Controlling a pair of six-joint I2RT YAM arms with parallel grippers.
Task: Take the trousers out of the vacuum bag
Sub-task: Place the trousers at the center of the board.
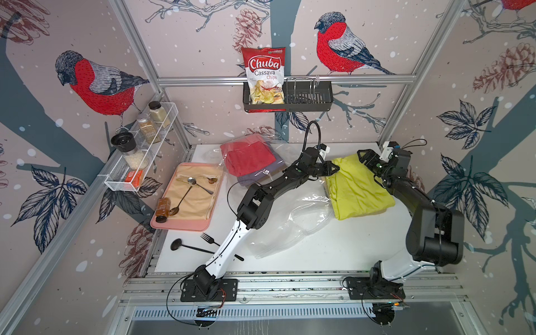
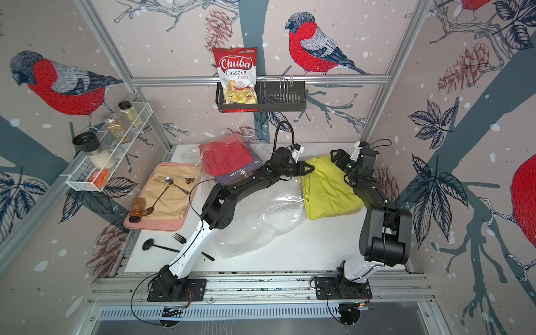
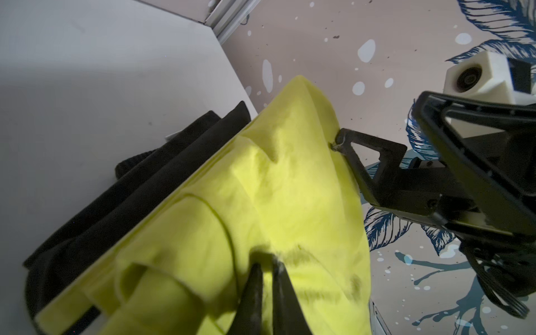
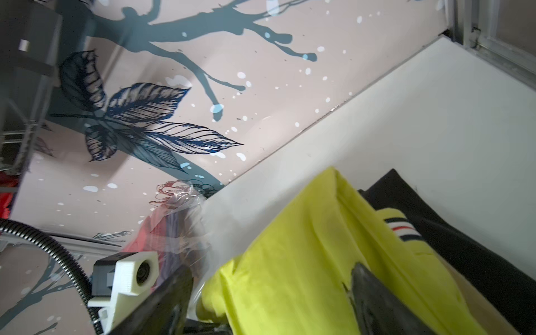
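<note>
The yellow-green trousers (image 1: pixel 358 188) lie folded on the right of the table, outside the vacuum bag (image 1: pixel 293 223). That bag is clear, crumpled plastic spread across the middle. Its far end still covers the red trousers (image 1: pixel 249 158) and the purple trousers (image 1: pixel 262 177). My left gripper (image 1: pixel 333 168) is at the yellow-green pair's left edge, its jaws nearly together and pinching a fold (image 3: pixel 268 265). My right gripper (image 1: pixel 366 161) stands wide open at the far corner, with the cloth between its fingers (image 4: pixel 368 287). Black trousers (image 3: pixel 145 179) and a striped waistband (image 4: pixel 401 229) show beneath the yellow-green pair.
A pink tray (image 1: pixel 185 226) with beige cloth, spoons and a brown bottle sits at the left. A black fork (image 1: pixel 210 239) and ladle (image 1: pixel 185 246) lie near the front left. A wire rack (image 1: pixel 139 165) of jars hangs on the left wall. A chips packet (image 1: pixel 265 75) stands in the back basket.
</note>
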